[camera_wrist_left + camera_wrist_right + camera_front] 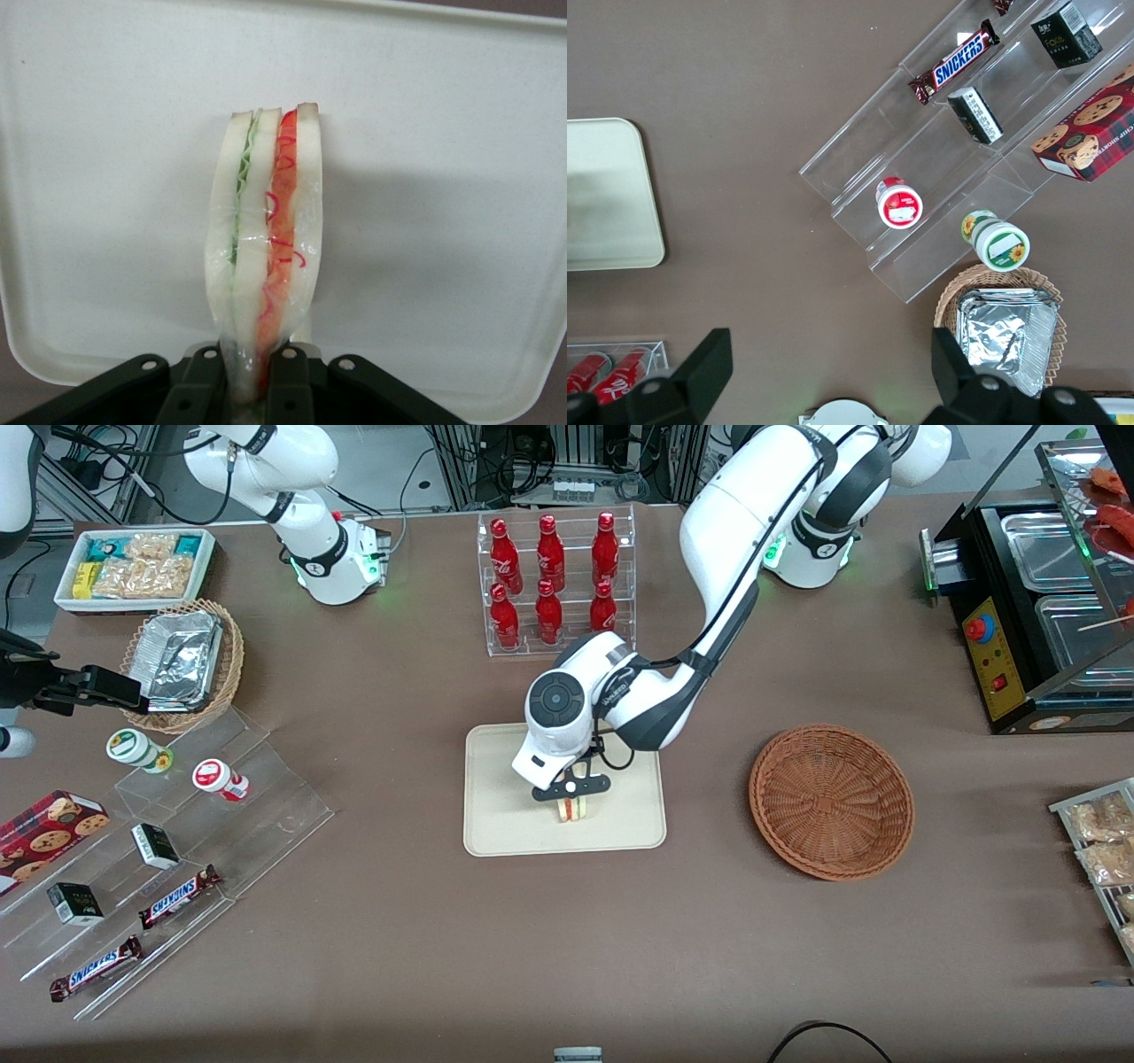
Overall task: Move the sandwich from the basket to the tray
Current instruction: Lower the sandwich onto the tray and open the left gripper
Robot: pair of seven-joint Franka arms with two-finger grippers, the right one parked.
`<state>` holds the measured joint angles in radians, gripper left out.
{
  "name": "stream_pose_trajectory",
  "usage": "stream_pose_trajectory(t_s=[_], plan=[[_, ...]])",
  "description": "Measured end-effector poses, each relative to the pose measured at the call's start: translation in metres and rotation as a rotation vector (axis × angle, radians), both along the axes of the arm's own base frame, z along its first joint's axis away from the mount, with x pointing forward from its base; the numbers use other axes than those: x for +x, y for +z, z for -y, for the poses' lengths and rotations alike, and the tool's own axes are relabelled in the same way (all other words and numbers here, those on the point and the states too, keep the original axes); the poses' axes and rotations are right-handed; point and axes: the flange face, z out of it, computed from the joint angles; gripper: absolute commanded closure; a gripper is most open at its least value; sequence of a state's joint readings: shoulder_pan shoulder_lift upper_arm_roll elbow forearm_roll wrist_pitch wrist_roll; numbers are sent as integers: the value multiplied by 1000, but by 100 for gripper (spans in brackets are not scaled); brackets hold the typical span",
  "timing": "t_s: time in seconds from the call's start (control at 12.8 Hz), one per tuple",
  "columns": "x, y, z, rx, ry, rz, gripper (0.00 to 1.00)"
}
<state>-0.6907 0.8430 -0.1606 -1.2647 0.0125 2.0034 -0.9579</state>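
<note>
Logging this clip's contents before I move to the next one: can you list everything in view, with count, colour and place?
sandwich: one, white bread with green and red filling, over the tray, held upright
tray: one, cream, table centre
basket: one, reddish-brown wicker, toward the working arm's end, nothing in it
bottles: six, red, in a clear rack above the tray
foil packs: silver, in a tan wicker basket toward the parked arm's end
snack bin: one, white, above the foil packs
Snickers bars: two, brown, on clear steps
cookie box: one, red
gripper: black fingers shut on the sandwich, above the tray
</note>
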Motion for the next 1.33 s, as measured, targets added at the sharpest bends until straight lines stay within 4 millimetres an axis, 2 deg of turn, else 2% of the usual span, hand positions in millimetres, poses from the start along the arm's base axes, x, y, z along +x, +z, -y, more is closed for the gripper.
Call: stream_pose_trajectory(t_s=[0.08,0.16,0.31,0.47,0.86,1.17,1.33], plan=[[-1,-3,1,4,6,-3,100],[-2,-6,1,7,15,-5,88],[-3,-9,2,11,23,-8,0],[-2,-8,3,10,25,-6,0],[6,10,7,-16,34,23,0],[16,45,5,-37,42,61,0],[22,69,-5,-25,54,75,0]])
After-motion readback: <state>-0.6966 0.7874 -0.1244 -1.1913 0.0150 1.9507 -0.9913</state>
